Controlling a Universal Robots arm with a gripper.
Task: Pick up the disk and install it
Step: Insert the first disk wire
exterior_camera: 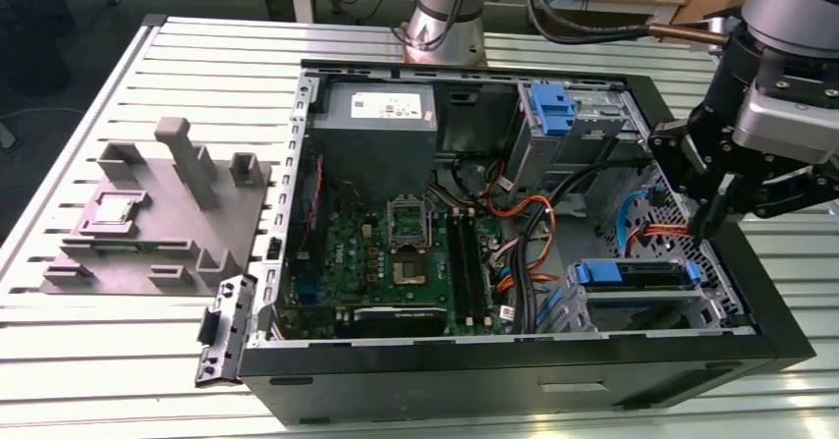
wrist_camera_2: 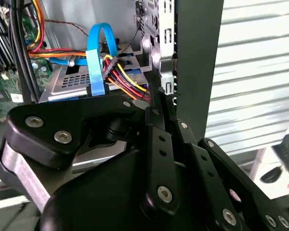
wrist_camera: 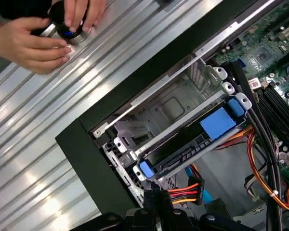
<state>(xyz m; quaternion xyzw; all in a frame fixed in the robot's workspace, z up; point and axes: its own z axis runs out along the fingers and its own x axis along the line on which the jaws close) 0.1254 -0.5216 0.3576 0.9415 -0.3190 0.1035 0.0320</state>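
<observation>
An open computer case (exterior_camera: 525, 360) lies on its side on the slatted metal tabletop (exterior_camera: 79, 321), its inner parts facing up. The robot's hand (exterior_camera: 714, 225) hangs at the case's edge on the exterior view's right, just above the drive bays, with its tips pointing down at a bundle of red, yellow and orange wires (exterior_camera: 655, 231). In both wrist views the two fingers (wrist_camera: 153, 202) lie closed on these wires at their tips, so the hand is holding them.

The disk (exterior_camera: 636, 274) sits in a metal drive cage (wrist_camera: 173, 103) inside the case, near the corner closest to the hand. In the first wrist view it shows as a dark flat slab (wrist_camera: 192, 144) with blue plastic rails at its ends and a blue patch on top, lying level in its slot. The hand's tips are near it but apart from it.

A grey plastic fixture (exterior_camera: 157, 213) stands on the tabletop beside the case, toward the exterior view's left. In the first wrist view a person's hands (wrist_camera: 36, 41) rest on the tabletop outside the case, holding a small dark round object (wrist_camera: 67, 21).
</observation>
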